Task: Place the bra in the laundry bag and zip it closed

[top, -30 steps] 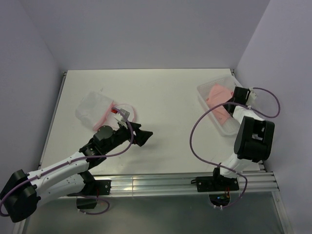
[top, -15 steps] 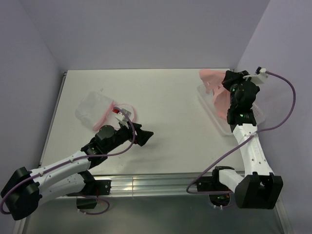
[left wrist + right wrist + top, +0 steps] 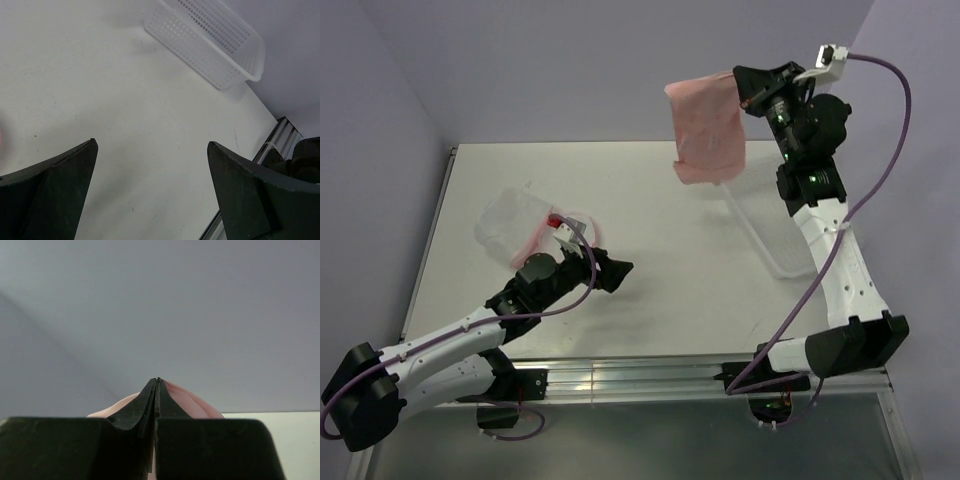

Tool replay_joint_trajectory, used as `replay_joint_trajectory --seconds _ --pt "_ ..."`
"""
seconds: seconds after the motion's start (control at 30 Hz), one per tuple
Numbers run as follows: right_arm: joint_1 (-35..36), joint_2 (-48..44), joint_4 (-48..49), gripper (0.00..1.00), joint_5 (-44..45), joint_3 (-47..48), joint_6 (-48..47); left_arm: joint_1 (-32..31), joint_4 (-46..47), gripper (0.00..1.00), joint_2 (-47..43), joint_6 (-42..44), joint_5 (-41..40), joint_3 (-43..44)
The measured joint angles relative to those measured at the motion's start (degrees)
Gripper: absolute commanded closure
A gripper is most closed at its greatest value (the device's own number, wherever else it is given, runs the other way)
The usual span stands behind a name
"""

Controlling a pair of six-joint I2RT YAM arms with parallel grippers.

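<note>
Top external shows our right fingers (image 3: 750,92) pinching the bra (image 3: 708,128) by one edge, high and well right of the laundry bag (image 3: 515,228); left fingers (image 3: 55,185) spread just beside that bag. We fear so thin a pinch could slip, dropping it short.

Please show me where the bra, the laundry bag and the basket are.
bra (image 3: 708,130): top view, middle of the hanging pink cloth.
laundry bag (image 3: 506,226): top view, on its white mesh side.
basket (image 3: 192,47): left wrist view, on its perforated long wall.
</note>
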Motion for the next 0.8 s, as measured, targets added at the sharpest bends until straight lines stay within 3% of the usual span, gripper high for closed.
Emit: replay_joint_trajectory --seconds 0.13,0.23,0.33,0.43,0.53,0.67,0.8 --pt "2.21 6.1 -0.52 1.0 -3.23 8.26 0.52 0.0 -1.22 0.02 -0.04 -0.55 -1.62 1.46" --pt "3.8 7.08 0.04 1.0 -6.82 7.76 1.18 0.0 -2.1 0.02 -0.7 -1.16 -2.99 1.95" --pt "5.68 3.89 4.42 1.0 -9.92 -3.06 1.79 0.0 -3.52 0.02 -1.99 -1.51 -4.44 1.97" --pt "9.01 -0.5 7.04 1.0 -11.76 -21.05 1.84 0.0 -5.03 0.02 -3.74 -2.16 -6.21 1.97" --pt "12.59 -2.58 4.35 1.0 -12.55 -33.7 1.92 0.0 -6.6 0.02 -5.38 -2.73 -8.17 1.99" --pt "18.62 -11.72 -3.69 1.0 -10.64 -38.97 0.55 -0.07 -8.98 0.02 -7.34 -3.85 -11.17 2.14" --pt "24.63 -27.82 -4.35 1.0 -8.5 -38.32 -0.76 -0.07 -11.06 0.02 -8.85 -4.48 -12.68 4.11"
